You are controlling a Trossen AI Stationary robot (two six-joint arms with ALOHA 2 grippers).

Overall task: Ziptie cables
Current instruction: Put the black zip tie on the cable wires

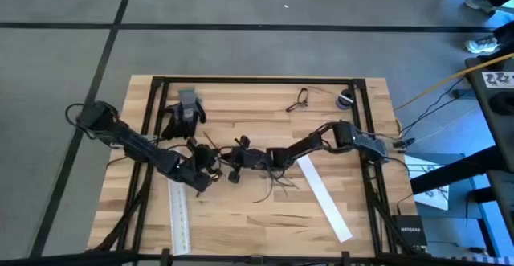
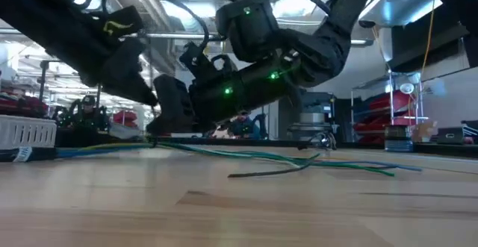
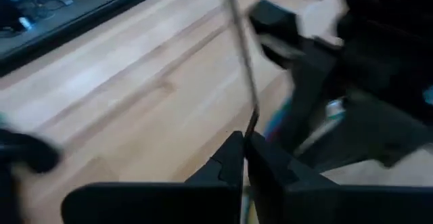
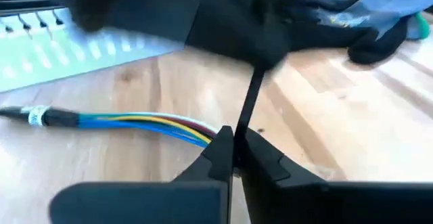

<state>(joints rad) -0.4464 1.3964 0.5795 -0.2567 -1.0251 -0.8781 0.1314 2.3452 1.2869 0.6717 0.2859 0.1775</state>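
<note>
Cables [image 1: 269, 187] lie mid-surface, a loose dark bunch w/ strands splaying toward the near edge; low view shows thin wires trailing flat across the wood. Right wrist view picks out a sheathed end w/ blue, yellow and white cores fanning out, so the bundle isn't cinched there.

Left claw [image 3: 243, 146] is pinched tight on a thin dark strand rising straight up from its tips. Right claw [image 4: 233, 143] is likewise clamped on a thin black strip, prob. the ziptie, tho I can't tell for sure. Both claws meet just beside each other over the bunch in the high view.

Progress, as a guess: mid-way. Tie seems to be in hand but no closed loop visible round the wires; threading, pulling snug still left.

Around: two long white strips [image 1: 324, 198] on the wood, one each side of the bunch, near but not touching as far as seen. A dark glove [image 1: 185, 115] toward the far-left part, small loop of wire [image 1: 300, 99] and a small round item [image 1: 346, 100] far-right. Main obstacle: arms crowd each other, hiding the work spot.
</note>
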